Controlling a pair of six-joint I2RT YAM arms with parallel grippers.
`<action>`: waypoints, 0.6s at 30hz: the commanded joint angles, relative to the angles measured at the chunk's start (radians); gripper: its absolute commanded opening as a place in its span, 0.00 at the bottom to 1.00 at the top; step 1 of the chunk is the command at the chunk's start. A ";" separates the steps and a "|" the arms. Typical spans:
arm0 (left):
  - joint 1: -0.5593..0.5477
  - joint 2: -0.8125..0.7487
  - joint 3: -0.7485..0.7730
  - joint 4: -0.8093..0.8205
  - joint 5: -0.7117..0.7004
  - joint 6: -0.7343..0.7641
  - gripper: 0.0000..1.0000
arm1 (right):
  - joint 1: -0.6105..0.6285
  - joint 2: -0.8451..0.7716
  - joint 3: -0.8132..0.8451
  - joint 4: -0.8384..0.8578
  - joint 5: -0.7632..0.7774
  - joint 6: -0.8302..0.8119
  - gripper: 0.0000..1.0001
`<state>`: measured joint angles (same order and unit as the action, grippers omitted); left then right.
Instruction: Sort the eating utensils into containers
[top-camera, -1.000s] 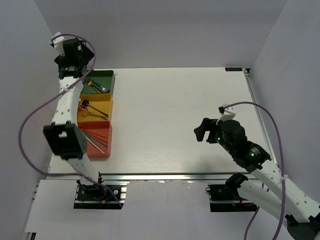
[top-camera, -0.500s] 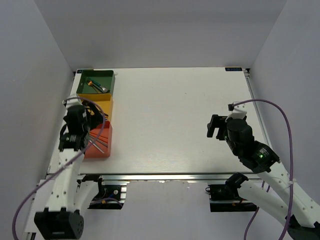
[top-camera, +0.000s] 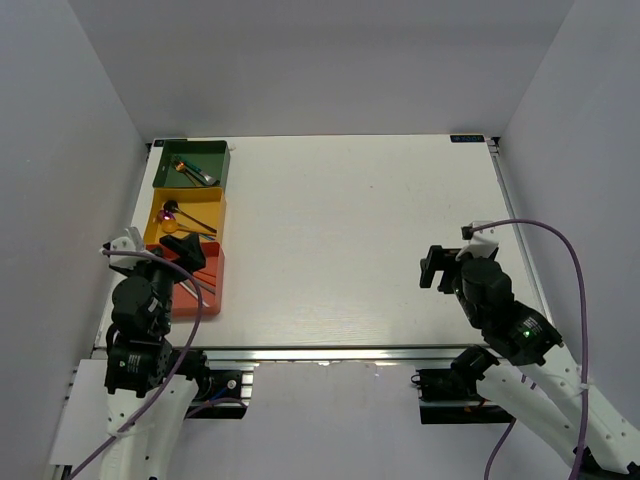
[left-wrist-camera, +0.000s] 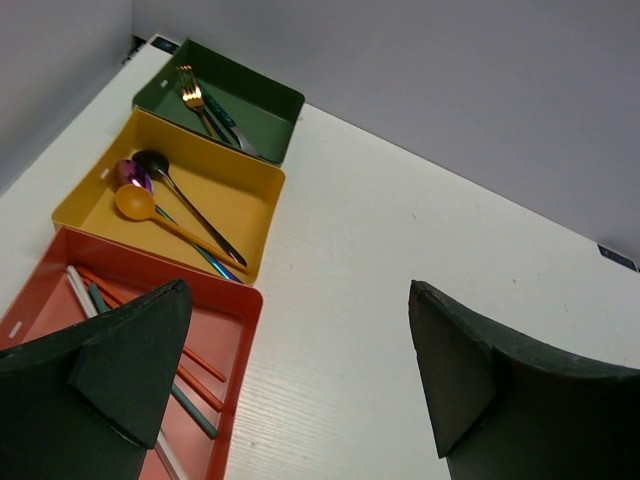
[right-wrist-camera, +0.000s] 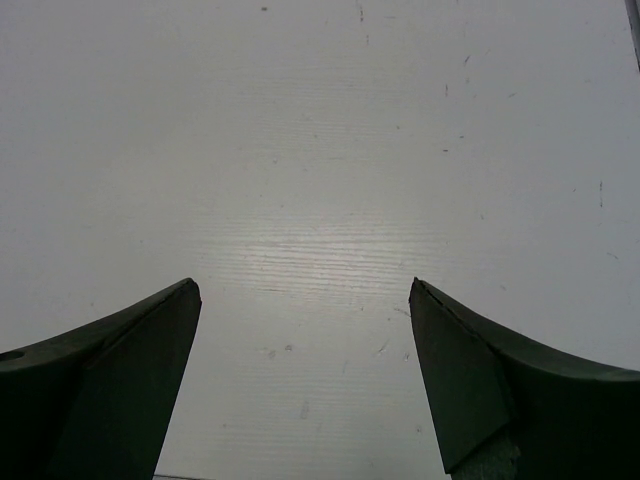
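Three trays stand in a column at the table's left: dark green (top-camera: 206, 154) farthest, yellow (top-camera: 206, 207) in the middle, orange-red (top-camera: 210, 300) nearest. In the left wrist view the green tray (left-wrist-camera: 265, 125) holds a gold fork (left-wrist-camera: 192, 95) and knives. The yellow tray (left-wrist-camera: 235, 200) holds purple (left-wrist-camera: 130, 175), orange (left-wrist-camera: 135, 203) and black spoons. The orange-red tray (left-wrist-camera: 245, 330) holds orange, teal and white chopsticks (left-wrist-camera: 95, 298). My left gripper (top-camera: 180, 258) is open and empty above the orange-red tray's far end. My right gripper (top-camera: 432, 268) is open and empty over bare table (right-wrist-camera: 303, 285).
The white table (top-camera: 350, 230) shows no loose utensils. Grey walls close in the left, back and right sides. The table's near edge is a metal rail (top-camera: 320, 352) by the arm bases.
My left arm has pulled back from high over the green tray to low at the table's near left corner. My right gripper has drawn back to the right and nearer.
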<state>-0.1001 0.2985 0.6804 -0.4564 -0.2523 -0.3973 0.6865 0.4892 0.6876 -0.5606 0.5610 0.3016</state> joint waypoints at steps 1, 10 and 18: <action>-0.038 0.011 -0.010 -0.007 -0.027 -0.002 0.98 | -0.002 -0.024 -0.020 0.045 -0.006 -0.012 0.89; -0.047 0.042 -0.010 -0.016 -0.073 -0.012 0.98 | -0.001 -0.012 -0.025 0.034 -0.001 0.005 0.89; -0.049 0.062 -0.013 -0.005 -0.059 -0.009 0.98 | -0.001 0.000 -0.030 0.042 -0.013 0.018 0.89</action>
<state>-0.1463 0.3397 0.6758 -0.4667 -0.3069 -0.4080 0.6868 0.4862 0.6575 -0.5579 0.5491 0.3107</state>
